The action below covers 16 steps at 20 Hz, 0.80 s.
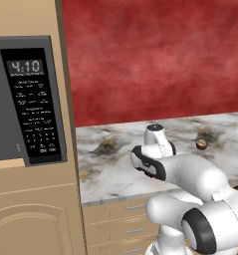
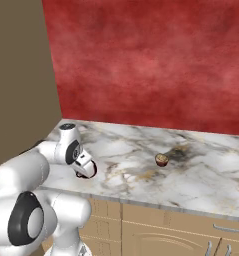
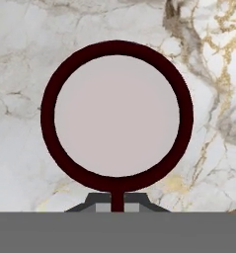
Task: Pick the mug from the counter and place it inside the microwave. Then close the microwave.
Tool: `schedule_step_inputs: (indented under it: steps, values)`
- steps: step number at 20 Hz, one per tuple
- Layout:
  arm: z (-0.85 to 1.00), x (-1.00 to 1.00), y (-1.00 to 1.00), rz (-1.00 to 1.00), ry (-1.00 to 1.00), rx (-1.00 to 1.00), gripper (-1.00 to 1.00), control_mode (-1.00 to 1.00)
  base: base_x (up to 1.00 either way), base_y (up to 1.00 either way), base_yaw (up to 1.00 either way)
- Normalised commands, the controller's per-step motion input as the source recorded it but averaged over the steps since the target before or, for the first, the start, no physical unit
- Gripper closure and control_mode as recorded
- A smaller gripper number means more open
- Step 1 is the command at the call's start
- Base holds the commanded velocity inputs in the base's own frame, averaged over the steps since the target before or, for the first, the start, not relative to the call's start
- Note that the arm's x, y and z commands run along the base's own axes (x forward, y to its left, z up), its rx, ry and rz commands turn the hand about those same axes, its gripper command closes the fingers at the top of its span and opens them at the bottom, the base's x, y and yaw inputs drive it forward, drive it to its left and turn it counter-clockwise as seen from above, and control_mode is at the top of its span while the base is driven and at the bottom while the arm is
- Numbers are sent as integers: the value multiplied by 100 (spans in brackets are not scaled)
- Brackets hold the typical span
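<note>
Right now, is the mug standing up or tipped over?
Standing up. The hand view looks straight down into the mug's round open mouth, on the counter.

Glossy white rounded arm (image 1: 200, 179) segments with black bands at the joints.

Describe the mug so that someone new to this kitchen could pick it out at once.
On the white and grey marble counter below the red wall, look under the arm's claw. The glossy dark maroon round mug there is wide-mouthed with a pale inside, unlike the small brownish item further right.
</note>
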Motion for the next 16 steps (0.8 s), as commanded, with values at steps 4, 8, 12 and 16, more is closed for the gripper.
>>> schedule_step_inputs:
  steps: [4, 8, 12, 16]
  values:
    - [64, -24, -8, 33, -1, 1, 100, -100, 0, 0, 0]
    - [62, -1, -9, 35, 0, 2, 100, -100, 0, 0, 0]
    - [66, -1, 0, 26, 5, 0, 100, -100, 0, 0, 0]
    - [45, -39, 0, 10, 4, 0, 100, -100, 0, 0, 0]
